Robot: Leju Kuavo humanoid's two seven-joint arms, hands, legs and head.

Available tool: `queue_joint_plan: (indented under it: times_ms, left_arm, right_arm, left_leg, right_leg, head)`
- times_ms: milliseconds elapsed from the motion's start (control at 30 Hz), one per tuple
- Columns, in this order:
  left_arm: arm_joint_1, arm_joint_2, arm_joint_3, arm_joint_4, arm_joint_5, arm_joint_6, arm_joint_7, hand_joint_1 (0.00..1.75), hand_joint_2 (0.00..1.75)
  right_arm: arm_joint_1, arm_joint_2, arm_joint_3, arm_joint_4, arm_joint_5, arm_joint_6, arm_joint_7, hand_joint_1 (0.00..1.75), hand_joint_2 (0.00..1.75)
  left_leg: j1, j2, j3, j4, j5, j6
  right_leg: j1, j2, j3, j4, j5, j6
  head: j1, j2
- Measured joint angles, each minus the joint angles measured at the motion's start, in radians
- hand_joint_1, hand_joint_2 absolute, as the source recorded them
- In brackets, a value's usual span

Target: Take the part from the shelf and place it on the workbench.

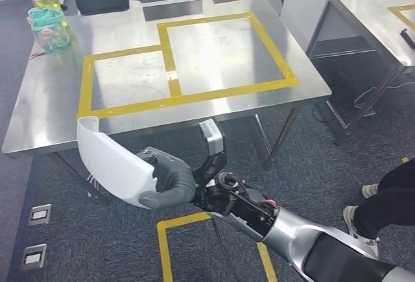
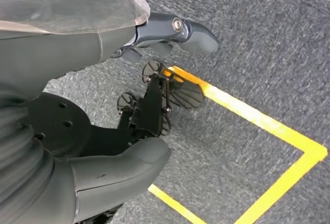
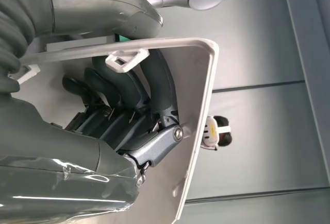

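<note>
Right hand [image 1: 168,181] clenched, left hand [image 2: 116,110] seemingly open

A white part [image 1: 110,162] sits in a grey right hand [image 1: 168,181], before a silver tabletop [image 1: 48,100] marked with yellow tape rectangles [image 1: 168,68], over dark grey carpet [image 1: 303,165].

Your head view looks forward and down from high on the body at the steel workbench [image 1: 205,55]. Your left wrist camera sits close, facing the carpet [image 2: 272,38]. Your right wrist camera looks close past the right hand [image 3: 128,105]; these 2 views share the white part [image 1: 110,159].
</note>
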Motion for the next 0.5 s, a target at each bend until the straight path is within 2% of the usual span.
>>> queue_joint_plan:
  times_ms: [67, 100, 133, 200, 233, 267, 300, 367, 400, 433, 500]
  left_arm:
    - [0.001, -0.001, 0.0, 0.0, 0.001, 0.0, 0.0, 0.0, 1.75]
    - [0.001, -0.001, 0.0, 0.0, 0.001, 0.0, -0.001, 0.0, 1.75]
    - [0.001, -0.001, 0.0, 0.0, 0.0, 0.0, -0.002, 0.0, 1.75]
    - [0.001, 0.0, 0.0, 0.0, -0.002, 0.0, -0.002, 0.0, 1.75]
    - [0.002, 0.0, 0.0, 0.0, -0.003, 0.0, -0.002, 0.0, 1.75]
    - [0.002, 0.0, 0.0, 0.0, -0.004, 0.0, -0.001, 0.0, 1.75]
    - [0.003, 0.0, 0.0, 0.0, -0.004, 0.0, 0.0, 0.0, 1.75]
    - [0.004, -0.001, 0.0, 0.0, -0.004, 0.0, 0.003, 0.0, 1.75]
    - [0.003, -0.001, 0.0, 0.0, -0.004, 0.0, 0.003, 0.0, 1.75]
    - [0.002, -0.001, 0.0, 0.0, -0.004, 0.0, 0.004, 0.0, 1.75]
    - [0.0, -0.001, 0.0, 0.0, -0.004, 0.0, 0.004, 0.0, 1.75]
  right_arm:
    - [-0.001, 0.001, 0.0, 0.0, 0.0, 0.0, -0.001, 1.66, 1.75]
    - [-0.002, 0.001, 0.0, -0.001, 0.0, 0.0, -0.001, 1.66, 1.75]
    - [-0.003, 0.001, 0.0, -0.001, 0.0, 0.0, -0.001, 1.66, 1.75]
    - [-0.002, 0.001, 0.0, 0.0, 0.0, -0.004, -0.002, 1.66, 1.75]
    - [0.0, 0.001, -0.001, 0.001, 0.0, -0.007, -0.002, 1.66, 1.75]
    - [0.002, 0.0, -0.001, 0.001, 0.0, -0.009, -0.002, 1.66, 1.75]
    - [0.003, 0.0, -0.001, 0.002, 0.0, -0.011, -0.002, 1.66, 1.75]
    - [0.003, 0.0, -0.001, 0.002, 0.0, -0.012, -0.003, 1.66, 1.75]
    - [0.003, -0.001, -0.001, 0.002, 0.0, -0.012, -0.003, 1.66, 1.75]
    - [0.002, -0.001, -0.001, 0.002, 0.0, -0.012, -0.003, 1.66, 1.75]
    - [0.003, -0.002, -0.001, 0.002, 0.001, -0.013, -0.003, 1.66, 1.75]
  left_leg:
    - [0.002, 0.0, 0.006, -0.003, -0.005, 0.012]
    - [0.004, 0.0, 0.012, -0.005, -0.008, 0.018]
    - [0.006, 0.001, 0.018, -0.006, -0.012, 0.024]
    - [0.006, 0.002, 0.03, -0.006, -0.022, 0.031]
    - [0.005, 0.002, 0.036, -0.006, -0.028, 0.032]
    - [0.005, 0.001, 0.044, -0.006, -0.035, 0.031]
    - [0.005, 0.0, 0.054, -0.006, -0.042, 0.03]
    - [0.005, -0.002, 0.078, -0.006, -0.059, 0.025]
    - [0.004, -0.003, 0.087, -0.006, -0.066, 0.021]
    - [0.003, -0.004, 0.092, -0.006, -0.072, 0.017]
    - [0.0, -0.003, 0.09, -0.006, -0.077, 0.009]
  right_leg:
    - [-0.002, -0.001, 0.0, 0.008, -0.011, 0.011]
    - [-0.003, -0.002, -0.011, 0.035, -0.026, 0.017]
    - [-0.005, -0.003, -0.035, 0.088, -0.05, 0.022]
    - [-0.008, -0.004, -0.117, 0.241, -0.106, 0.03]
    - [-0.009, -0.005, -0.157, 0.305, -0.12, 0.032]
    - [-0.009, -0.005, -0.181, 0.331, -0.113, 0.032]
    - [-0.01, -0.005, -0.187, 0.316, -0.084, 0.031]
    - [-0.009, -0.005, -0.147, 0.183, 0.015, 0.024]
    - [-0.006, -0.005, -0.121, 0.116, 0.052, 0.019]
    - [-0.004, -0.005, -0.099, 0.064, 0.071, 0.013]
    - [0.001, -0.003, -0.083, 0.033, 0.064, 0.004]
  head:
    - [0.003, 0.0]
    - [0.005, 0.0]
    - [0.01, 0.0]
    - [0.019, 0.0]
    - [0.022, 0.0]
    - [0.025, 0.0]
    - [0.028, 0.0]
    - [0.036, 0.0]
    - [0.036, 0.0]
    - [0.037, 0.0]
    - [0.035, 0.0]
